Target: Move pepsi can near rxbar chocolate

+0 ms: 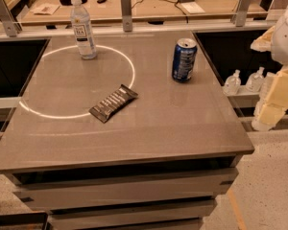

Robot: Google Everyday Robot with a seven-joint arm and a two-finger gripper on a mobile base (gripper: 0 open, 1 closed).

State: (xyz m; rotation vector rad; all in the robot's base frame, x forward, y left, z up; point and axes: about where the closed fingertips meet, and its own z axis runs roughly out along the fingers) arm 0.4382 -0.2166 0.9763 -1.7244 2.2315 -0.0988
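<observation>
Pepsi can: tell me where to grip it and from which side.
Grip the pepsi can around its mid-body, coming from the right, where the hand hangs beyond the edge of the table. It stands upright with round walls and nothing beside it; the chocolate bar lies front-left.

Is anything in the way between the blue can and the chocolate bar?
Nothing visible. Only bare table lies between the pepsi can and the rxbar chocolate. The water bottle stands far back on the left, off that path. The gripper is at the picture's right edge, beside the table.
</observation>
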